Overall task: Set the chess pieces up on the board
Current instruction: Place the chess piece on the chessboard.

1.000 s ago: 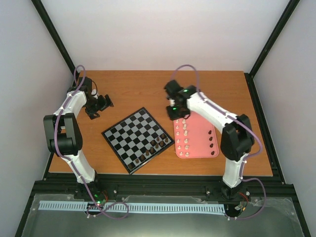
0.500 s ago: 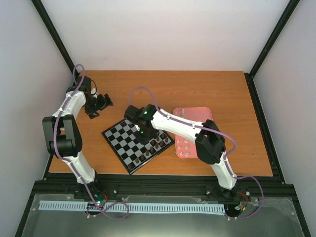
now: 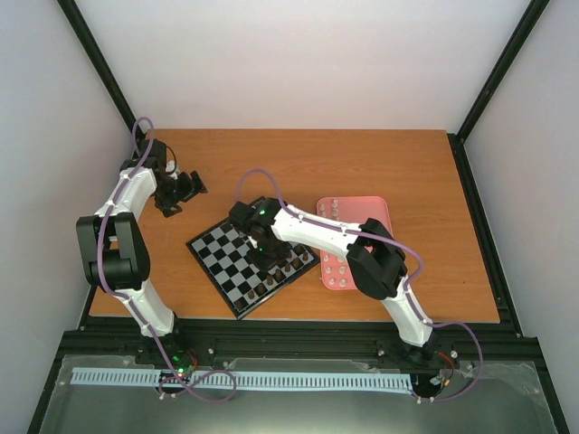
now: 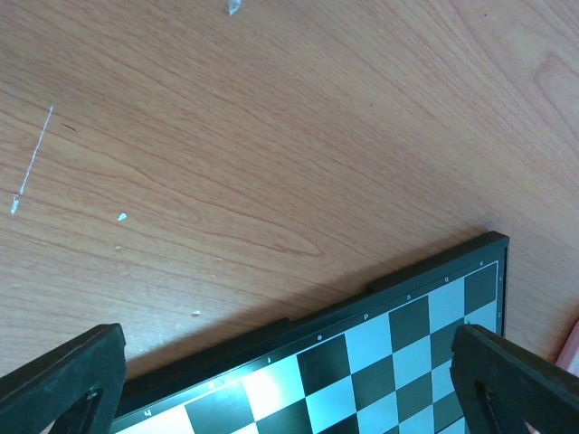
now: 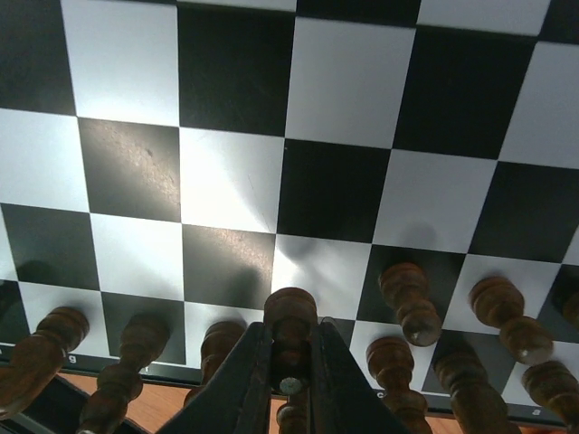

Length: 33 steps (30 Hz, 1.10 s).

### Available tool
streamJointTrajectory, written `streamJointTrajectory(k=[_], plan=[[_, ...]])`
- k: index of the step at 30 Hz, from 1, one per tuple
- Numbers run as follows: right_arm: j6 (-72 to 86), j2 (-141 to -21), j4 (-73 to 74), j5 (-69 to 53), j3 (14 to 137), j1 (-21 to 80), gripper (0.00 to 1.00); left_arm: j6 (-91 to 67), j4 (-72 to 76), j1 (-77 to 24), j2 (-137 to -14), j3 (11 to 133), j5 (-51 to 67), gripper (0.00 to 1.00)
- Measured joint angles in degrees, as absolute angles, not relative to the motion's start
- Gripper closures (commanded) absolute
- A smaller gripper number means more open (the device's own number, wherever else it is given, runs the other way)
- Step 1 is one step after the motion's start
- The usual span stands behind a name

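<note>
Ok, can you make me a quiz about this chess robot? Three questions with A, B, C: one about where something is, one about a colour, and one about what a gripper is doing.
1. Where is the pink tray compared with the board?
A. On top of it
B. Beside it, on the right arm's side
C. Beside it, on the left arm's side

2. What colour is the chess piece in the right gripper?
A. Cream-white
B. Pink
C. Dark brown

3. How is the left gripper?
A. Open and empty
B. Shut on a white piece
C. Gripping the tray

Answers:
1 B: the top view shows the tray lying next to the board on that side.
2 C: the right wrist view shows a brown piece clamped in it.
3 A: the left wrist view shows its jaws wide apart with nothing held between them.
</note>
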<state>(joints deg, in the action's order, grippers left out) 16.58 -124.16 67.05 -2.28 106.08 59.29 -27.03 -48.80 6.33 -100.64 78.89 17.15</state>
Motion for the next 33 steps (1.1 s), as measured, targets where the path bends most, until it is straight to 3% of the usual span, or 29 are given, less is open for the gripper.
streamJointTrajectory(k=[33], plan=[[15.90, -126.28, 68.01, -3.46, 105.06, 59.29, 0.90, -27.00, -48.40, 6.33, -100.64, 78.41, 17.15, 0.00]])
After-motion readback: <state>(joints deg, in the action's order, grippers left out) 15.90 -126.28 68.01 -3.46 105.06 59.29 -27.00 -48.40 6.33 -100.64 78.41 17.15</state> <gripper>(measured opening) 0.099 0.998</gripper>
